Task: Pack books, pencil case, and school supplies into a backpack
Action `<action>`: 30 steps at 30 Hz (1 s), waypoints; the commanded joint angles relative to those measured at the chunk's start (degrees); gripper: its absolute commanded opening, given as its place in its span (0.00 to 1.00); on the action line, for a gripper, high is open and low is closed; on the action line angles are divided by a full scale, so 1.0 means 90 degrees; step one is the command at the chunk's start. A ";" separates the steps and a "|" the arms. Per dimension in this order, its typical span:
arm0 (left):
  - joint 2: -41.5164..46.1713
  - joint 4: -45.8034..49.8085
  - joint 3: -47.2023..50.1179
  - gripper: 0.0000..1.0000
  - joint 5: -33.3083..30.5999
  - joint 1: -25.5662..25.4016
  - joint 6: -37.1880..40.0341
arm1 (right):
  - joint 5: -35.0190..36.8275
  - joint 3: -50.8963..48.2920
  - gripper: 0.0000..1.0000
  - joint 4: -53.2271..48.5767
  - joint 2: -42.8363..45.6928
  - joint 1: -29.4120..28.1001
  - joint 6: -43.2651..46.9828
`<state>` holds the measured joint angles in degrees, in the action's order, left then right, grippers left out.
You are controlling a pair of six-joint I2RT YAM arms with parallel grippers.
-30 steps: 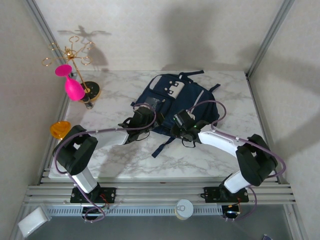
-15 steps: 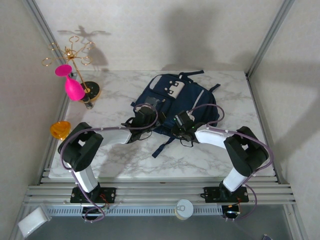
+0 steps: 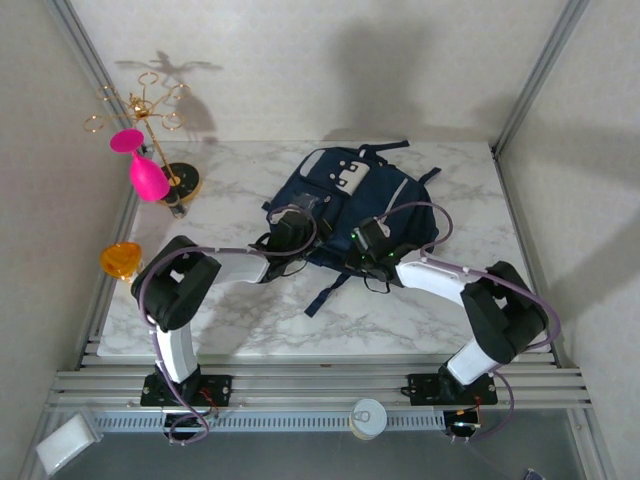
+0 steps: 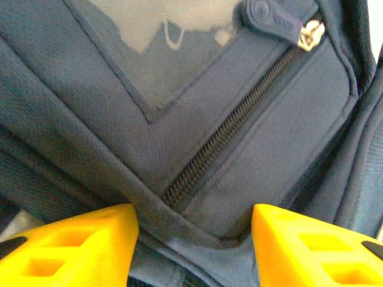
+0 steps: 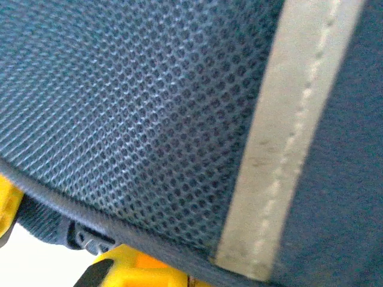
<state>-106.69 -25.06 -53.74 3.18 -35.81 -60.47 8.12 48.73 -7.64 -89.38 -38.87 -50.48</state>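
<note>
The bag (image 3: pixel 350 200) lies flat on the marble desk (image 3: pixel 230 320), toward the back. It is soft cloth, light but floppy, and will likely sag and fold when lifted. The firmest holds look to be the seams, the zip (image 4: pixel 239 119) edge or its pull (image 4: pixel 308 34). The left hand (image 3: pixel 283 238) sits at the bag's near-left edge, fingers (image 4: pixel 78 239) apart, straddling a fold below the zip. The right hand (image 3: pixel 362 245) is at the near-right side, fingers apart against mesh (image 5: pixel 119 107) beside a pale stripe (image 5: pixel 287 137). Whether it pinches cloth cannot be told. A loose strap (image 3: pixel 328 290) trails nearer and could snag. A pink glass (image 3: pixel 148 178) and orange cup (image 3: pixel 118 258) stand well apart, left.
</note>
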 commanded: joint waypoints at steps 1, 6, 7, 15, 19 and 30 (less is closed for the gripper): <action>-0.0243 0.0333 -0.0093 0.53 -0.0705 0.0417 0.0127 | 0.0492 -0.0087 0.00 -0.0568 0.0431 0.0061 0.0326; -0.0399 0.0466 -0.0356 0.53 -0.0575 0.0560 0.0340 | 0.0938 -0.0238 0.00 -0.0978 0.0913 0.0076 0.0677; -0.0425 0.0564 -0.0426 0.53 -0.0606 0.0578 0.0412 | 0.1057 -0.0241 0.00 -0.1090 0.0989 0.0089 0.0754; -0.0498 0.0863 -0.0717 0.52 -0.0285 0.0718 0.0803 | 0.1406 -0.0356 0.00 -0.1573 0.1625 0.0257 0.1384; -0.0006 0.0401 -0.0212 0.54 0.0308 0.0472 0.0343 | 0.0939 -0.0380 0.00 -0.1260 0.1808 0.0257 0.1805; 0.0567 -0.1625 0.0536 0.60 0.0599 -0.0815 -0.2139 | 0.0630 -0.0434 0.00 -0.0814 0.1660 0.0256 0.1922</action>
<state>-101.62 -34.13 -47.62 7.97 -41.34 -72.58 13.47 45.41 -17.30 -75.09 -36.88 -34.46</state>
